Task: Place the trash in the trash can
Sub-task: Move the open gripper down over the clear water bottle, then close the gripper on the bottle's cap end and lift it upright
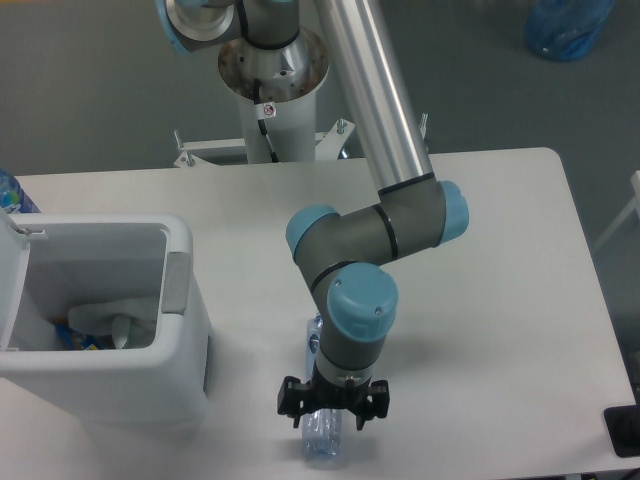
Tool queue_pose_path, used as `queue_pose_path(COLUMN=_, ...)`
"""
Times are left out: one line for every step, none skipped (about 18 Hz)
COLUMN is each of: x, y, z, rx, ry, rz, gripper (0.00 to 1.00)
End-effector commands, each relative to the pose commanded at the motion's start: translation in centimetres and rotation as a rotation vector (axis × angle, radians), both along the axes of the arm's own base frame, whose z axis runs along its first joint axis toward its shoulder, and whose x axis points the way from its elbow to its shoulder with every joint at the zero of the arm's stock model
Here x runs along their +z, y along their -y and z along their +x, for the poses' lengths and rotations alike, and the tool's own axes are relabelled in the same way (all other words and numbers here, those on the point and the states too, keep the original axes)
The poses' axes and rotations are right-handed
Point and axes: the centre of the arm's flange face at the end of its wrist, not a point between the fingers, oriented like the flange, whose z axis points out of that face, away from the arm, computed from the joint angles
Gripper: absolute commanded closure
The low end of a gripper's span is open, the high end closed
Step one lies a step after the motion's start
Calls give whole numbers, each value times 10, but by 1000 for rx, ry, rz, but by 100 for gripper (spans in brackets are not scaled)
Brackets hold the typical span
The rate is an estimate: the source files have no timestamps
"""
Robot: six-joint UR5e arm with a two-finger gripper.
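Note:
A crushed clear plastic bottle (322,437) lies on the white table (500,300) near the front edge, its cap end pointing toward my base. My gripper (330,409) hangs directly over the bottle's middle, pointing down, with its black fingers (291,402) spread to either side of the bottle; it is open. The arm hides the bottle's upper half. A white boxy trash can (100,385) stands at the left. Inside it lies a crumpled white wrapper (120,318).
The robot's base column (272,70) rises at the table's back. A blue bag (565,25) sits on the floor at the top right. A blue bottle top (12,193) peeks in at the left edge. A black object (625,430) lies at the lower right corner.

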Motion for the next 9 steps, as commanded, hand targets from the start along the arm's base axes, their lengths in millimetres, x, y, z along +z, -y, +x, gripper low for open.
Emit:
queue_pose_path(x=-6, y=-3, z=1, rx=-3, ry=-3, rz=-5, gripper=0)
queue_pose_path(x=-11, y=-2, z=2, rx=-3, ry=-14, rz=-22, gripper=0)
queue_pose_path(x=-11, y=-6, z=9, rx=-12, ry=-27, rz=-31, gripper=0)
queue_pose_path(x=-12, y=-8, z=10, rx=-16, ry=-29, rz=-33, gripper=0)
queue_pose_path(x=-13, y=-8, z=10, rx=-15, ry=-30, rz=-34, gripper=0)
queue_pose_path(x=-16, y=-8, z=10, rx=-14, ry=-29, rz=-37, gripper=0)
queue_pose_path(x=-21, y=-8, z=9, rx=-14, ry=-30, rz=-40, gripper=0)
queue_pose_path(x=-22, y=-8, z=9, rx=-14, ry=-31, rz=-41, gripper=0)
queue_pose_path(x=-24, y=-8, z=9, rx=-14, ry=-35, rz=-48, gripper=0)
